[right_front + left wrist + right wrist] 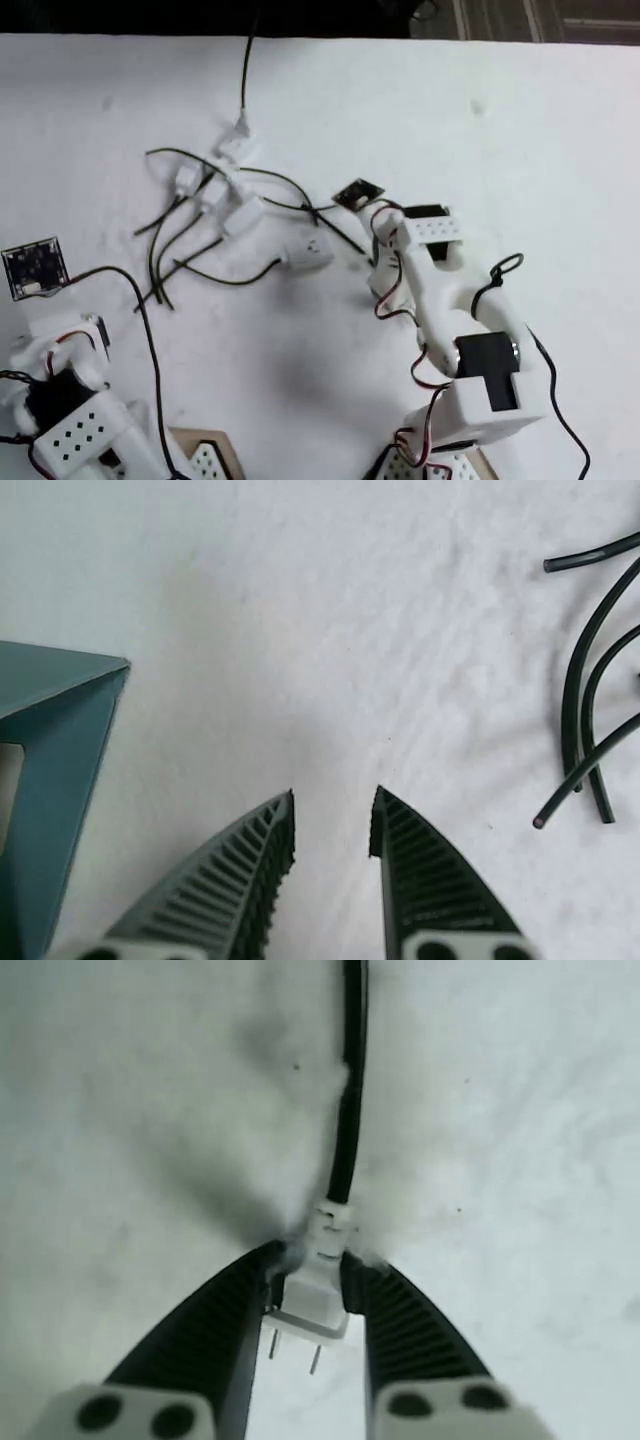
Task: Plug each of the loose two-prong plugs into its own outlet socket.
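So the white table (pixel 500 130) takes up pretty much everything, with the right arm (pixel 450 300) stretched out over the middle and the left arm (pixel 70 420) tucked back at the near corner. Further out there's a tangle of white plugs and sockets (pixel 225 190) with thin black cords, and just beside the right arm's wrist sits what looks like a separate outlet socket (pixel 305 250). From above, the wrist covers the right gripper, so I can't tell how near the plug is to that socket. In the right wrist view, the right gripper (pixel 312 1255) is clamped on a white two-prong plug (pixel 308 1305), one finger on each side of its body. The prongs point back toward the camera and its black cord (pixel 350 1090) runs away across the table. The left gripper (pixel 334 795) has a modest gap between its fingers and holds nothing, with bare table under it. A few loose cord ends (pixel 585 710) lie off to one side, well apart. There's a teal panel (pixel 55 740) cut off at the edge, no idea what it is.
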Controlling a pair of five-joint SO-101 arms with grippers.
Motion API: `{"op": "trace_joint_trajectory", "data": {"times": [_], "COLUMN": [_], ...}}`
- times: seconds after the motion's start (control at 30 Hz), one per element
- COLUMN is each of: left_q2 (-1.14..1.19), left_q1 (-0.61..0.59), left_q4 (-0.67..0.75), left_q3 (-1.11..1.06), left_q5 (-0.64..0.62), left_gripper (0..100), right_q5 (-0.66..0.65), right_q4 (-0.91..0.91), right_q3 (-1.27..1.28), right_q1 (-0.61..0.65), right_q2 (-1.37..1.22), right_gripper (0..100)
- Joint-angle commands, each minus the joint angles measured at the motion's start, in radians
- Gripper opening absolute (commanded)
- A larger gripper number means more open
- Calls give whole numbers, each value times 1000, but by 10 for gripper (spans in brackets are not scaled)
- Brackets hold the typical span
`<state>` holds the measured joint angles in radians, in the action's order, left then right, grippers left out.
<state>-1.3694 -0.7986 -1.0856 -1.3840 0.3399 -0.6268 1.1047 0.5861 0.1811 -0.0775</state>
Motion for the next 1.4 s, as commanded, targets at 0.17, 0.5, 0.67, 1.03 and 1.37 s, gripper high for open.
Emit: {"op": "trace_joint_trajectory", "data": {"times": [0.17, 0.5, 0.67, 1.03, 1.37], "left_q2": [-7, -7, -7, -7, -7], "left_q1": [-7, -7, -7, -5, -5], "left_q4": [17, 17, 17, 17, 17], "left_q3": [5, 5, 5, 5, 5], "left_q5": [11, 11, 11, 11, 11], "left_gripper": [146, 146, 146, 146, 146], "right_q5": [12, 224, 296, 302, 296], "right_q4": [136, 61, -162, -183, -136], "right_q3": [-11, 11, 140, 209, 196], "right_q1": [51, 156, 291, 311, 272], "right_q2": [303, 582, 582, 510, 518], "right_gripper": [18, 18, 20, 155, 155]}}
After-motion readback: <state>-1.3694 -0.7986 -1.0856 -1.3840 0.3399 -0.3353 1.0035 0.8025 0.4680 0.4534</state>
